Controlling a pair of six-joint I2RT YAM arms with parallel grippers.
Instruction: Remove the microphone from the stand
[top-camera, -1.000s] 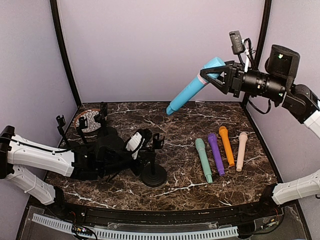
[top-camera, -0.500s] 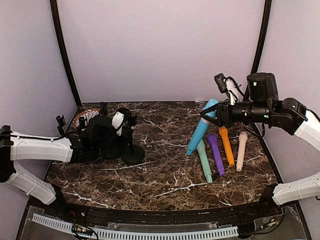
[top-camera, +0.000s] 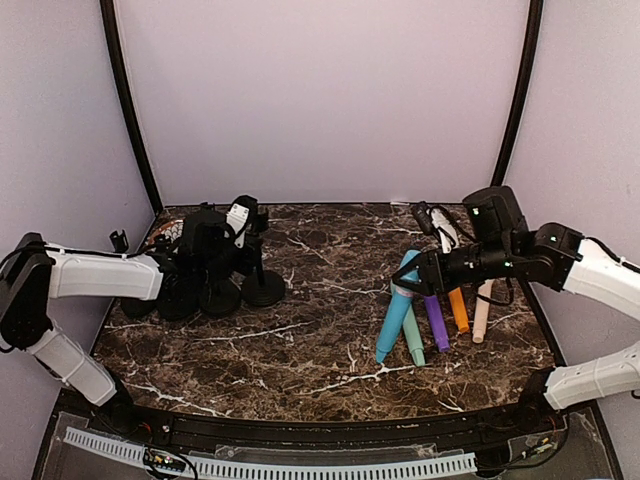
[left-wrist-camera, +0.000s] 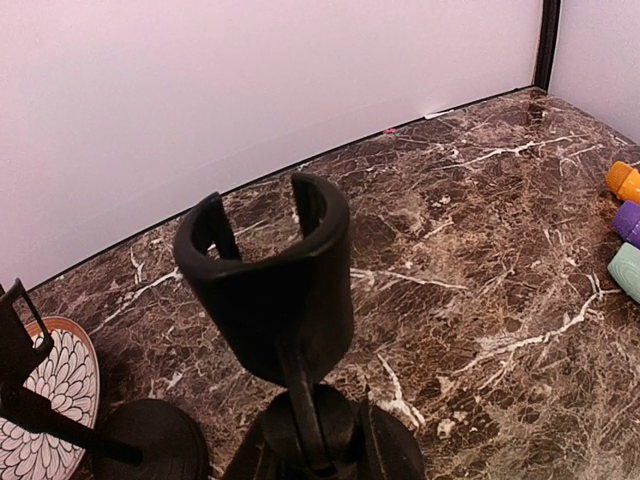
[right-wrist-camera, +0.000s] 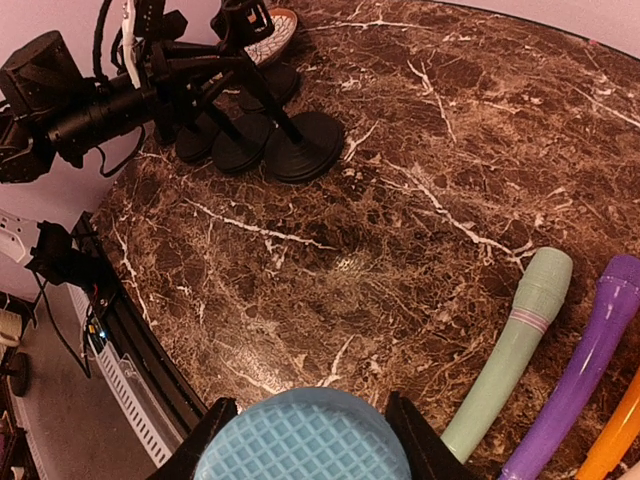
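Right gripper (top-camera: 412, 283) pinching blue microphone (top-camera: 393, 322) near its head, tilted, low end beside green microphone (right-wrist-camera: 512, 345), left gripper (left-wrist-camera: 308, 440) clamped on stand (left-wrist-camera: 268, 290) stem

Left tool (left-wrist-camera: 318, 442), right tool (top-camera: 414, 283): both clamped.

This is looking like a robot test booth in a lab, not a home. Plain lilac walls (top-camera: 320, 100) are closing in a marble-patterned table (top-camera: 320, 340) on three sides, with black poles (top-camera: 125, 100) rising at the far corners. The left arm (top-camera: 100, 275) and the right arm (top-camera: 605, 268) are reaching over it from the near edge, where a slotted cable strip (top-camera: 280, 462) is running. Coloured microphones (top-camera: 437, 325) are lying in a neat row on the right; black stands (top-camera: 263, 290) are crowding the far left.
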